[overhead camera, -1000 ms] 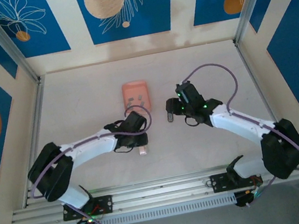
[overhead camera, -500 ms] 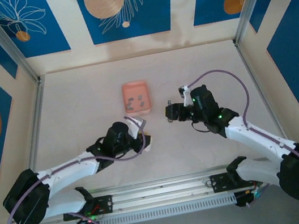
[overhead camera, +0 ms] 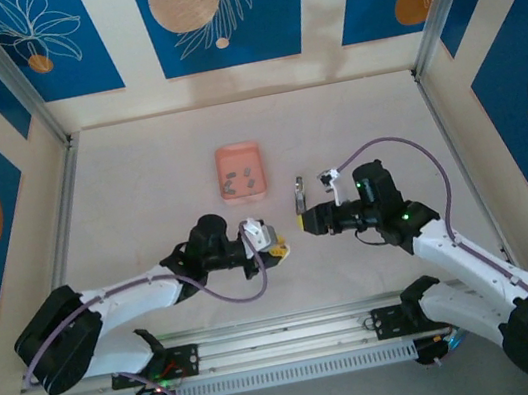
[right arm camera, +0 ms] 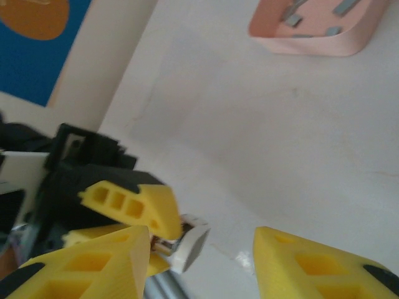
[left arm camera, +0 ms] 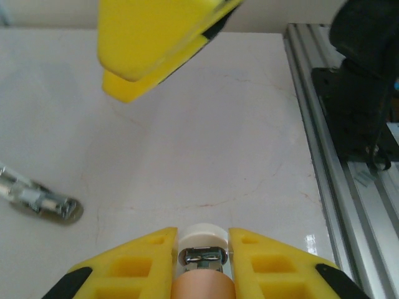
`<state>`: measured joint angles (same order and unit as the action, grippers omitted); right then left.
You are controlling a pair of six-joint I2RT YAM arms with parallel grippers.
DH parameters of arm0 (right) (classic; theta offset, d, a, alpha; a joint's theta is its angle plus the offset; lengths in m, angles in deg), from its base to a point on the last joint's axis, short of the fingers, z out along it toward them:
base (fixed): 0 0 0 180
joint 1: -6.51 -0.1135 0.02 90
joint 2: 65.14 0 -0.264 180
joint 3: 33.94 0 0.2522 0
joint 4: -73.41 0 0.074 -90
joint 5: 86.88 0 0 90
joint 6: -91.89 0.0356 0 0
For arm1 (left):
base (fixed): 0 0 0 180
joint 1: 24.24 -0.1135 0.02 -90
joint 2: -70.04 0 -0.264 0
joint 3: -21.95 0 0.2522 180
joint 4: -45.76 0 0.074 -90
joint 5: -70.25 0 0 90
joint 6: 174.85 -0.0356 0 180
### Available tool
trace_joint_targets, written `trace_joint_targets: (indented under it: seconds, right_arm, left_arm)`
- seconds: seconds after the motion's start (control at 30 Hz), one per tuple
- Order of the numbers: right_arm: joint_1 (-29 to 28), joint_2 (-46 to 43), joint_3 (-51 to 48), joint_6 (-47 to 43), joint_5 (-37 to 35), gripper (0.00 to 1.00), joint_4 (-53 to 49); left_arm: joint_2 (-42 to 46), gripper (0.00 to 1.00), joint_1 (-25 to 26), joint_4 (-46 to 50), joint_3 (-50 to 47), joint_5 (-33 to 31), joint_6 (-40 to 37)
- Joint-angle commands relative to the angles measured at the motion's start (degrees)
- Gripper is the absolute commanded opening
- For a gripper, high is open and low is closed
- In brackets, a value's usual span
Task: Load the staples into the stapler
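Your two white-and-black arms [overhead camera: 139, 297] trail purple cables [overhead camera: 386, 140], and your left end effector [overhead camera: 274, 246] and right end effector [overhead camera: 306, 221] have yellow fingers [left arm camera: 131, 271].

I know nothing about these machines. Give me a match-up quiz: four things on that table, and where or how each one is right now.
1 staples
2 stapler
3 right gripper
4 slim metal piece

A open, holding nothing
B in the pink tray
C lying on the bare table
D clamped in the left gripper

Pairs: 1-B, 2-D, 3-A, 4-C
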<state>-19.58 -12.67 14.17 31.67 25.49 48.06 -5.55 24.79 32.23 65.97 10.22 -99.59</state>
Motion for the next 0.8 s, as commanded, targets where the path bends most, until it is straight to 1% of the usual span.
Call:
trace_joint_targets:
  seconds: [0.0, 0.1, 0.37, 0.57, 0.77]
  right_arm:
    - [0.6, -1.6, -0.7, -2.2, 10.9, 0.47, -3.1]
    - [0.5, -1.2, -1.4, -2.2, 12.7, 0.47, -4.8]
    - [-0.9, -0.4, -3.6, 0.2, 13.0, 0.48, -6.4]
    - [-2.3, 1.0, -4.2, 2.4, 13.9, 0.48, -3.8]
    - [-3.9, 2.6, -5.2, 5.0, 14.0, 0.48, 0.6]
  left_arm:
    - [-1.7, 0.13, 0.5, -5.4, 0.0, 6.6, -8.5]
    - [-2.4, 0.13, 0.5, -6.5, 0.0, 8.4, -9.7]
    - [-0.8, 0.14, 0.6, -6.9, -0.3, 9.5, -10.9]
    - [0.2, 0.15, 0.6, -7.2, -0.5, 9.8, -11.9]
    - [0.8, 0.17, 0.6, -9.2, -0.6, 10.9, -11.2]
